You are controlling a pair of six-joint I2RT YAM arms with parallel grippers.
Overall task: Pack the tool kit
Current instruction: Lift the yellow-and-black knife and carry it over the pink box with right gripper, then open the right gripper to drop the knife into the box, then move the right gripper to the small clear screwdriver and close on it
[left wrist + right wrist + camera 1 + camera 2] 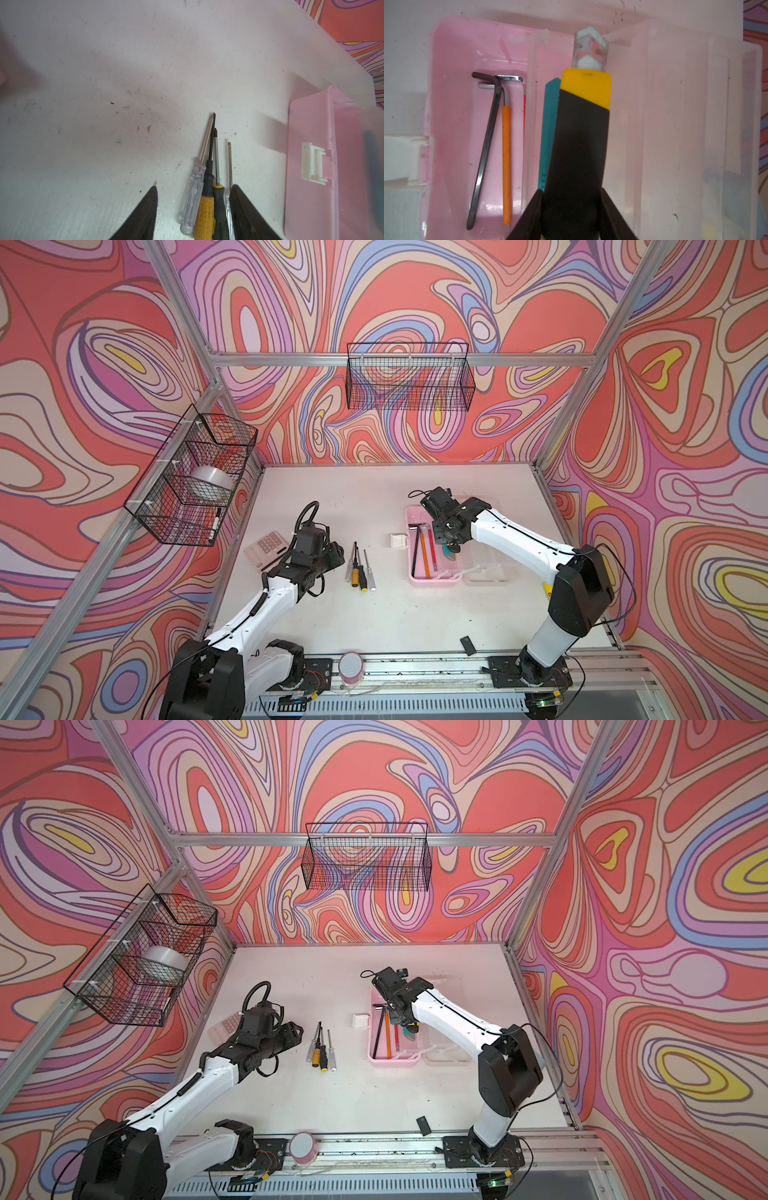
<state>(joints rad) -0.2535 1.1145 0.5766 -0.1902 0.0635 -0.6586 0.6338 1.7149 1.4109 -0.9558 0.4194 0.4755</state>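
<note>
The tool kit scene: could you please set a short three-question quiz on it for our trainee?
1. True or false: the right tool grips the yellow-black knife.
2. How many screwdrivers lie on the table?
3. The teal knife lies: A in the box; B among the screwdrivers; C in the right tool.
Key: 1 true; 2 four; 3 A.
</note>
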